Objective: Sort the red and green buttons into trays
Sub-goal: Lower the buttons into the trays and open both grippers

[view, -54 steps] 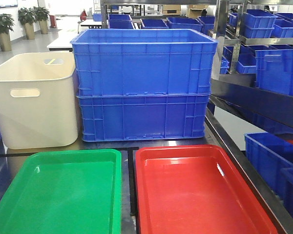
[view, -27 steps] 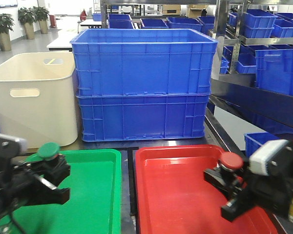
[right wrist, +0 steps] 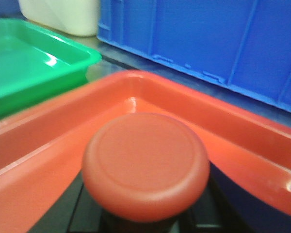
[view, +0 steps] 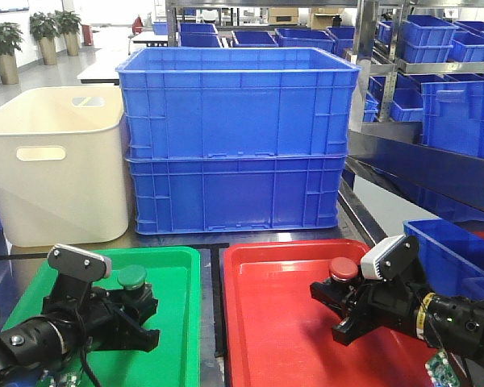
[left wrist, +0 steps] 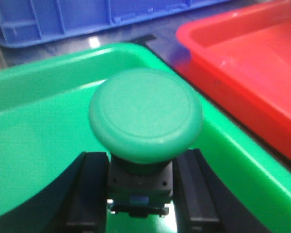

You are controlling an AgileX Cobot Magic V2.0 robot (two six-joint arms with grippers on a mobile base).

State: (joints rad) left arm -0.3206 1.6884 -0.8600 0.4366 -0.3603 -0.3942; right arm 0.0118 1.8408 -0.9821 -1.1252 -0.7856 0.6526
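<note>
our left claw [view: 133, 310] grips the round-capped green push-button [view: 131, 278] over the glossy green plastic tray [view: 173, 322]; our right claw [view: 335, 310] grips the red-capped push-button [view: 343, 268] over the neighbouring glossy red tray [view: 274, 339].

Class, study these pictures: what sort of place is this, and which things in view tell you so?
Probably a warehouse or factory parts store. Metal shelving carries rows of deep blue plastic crates, two more large blue crates are stacked on the bench, and potted plants line an open polished floor behind.

Stacked blue crates [view: 238, 137], cream tub [view: 52, 165], potted plants [view: 4, 48] behind.
</note>
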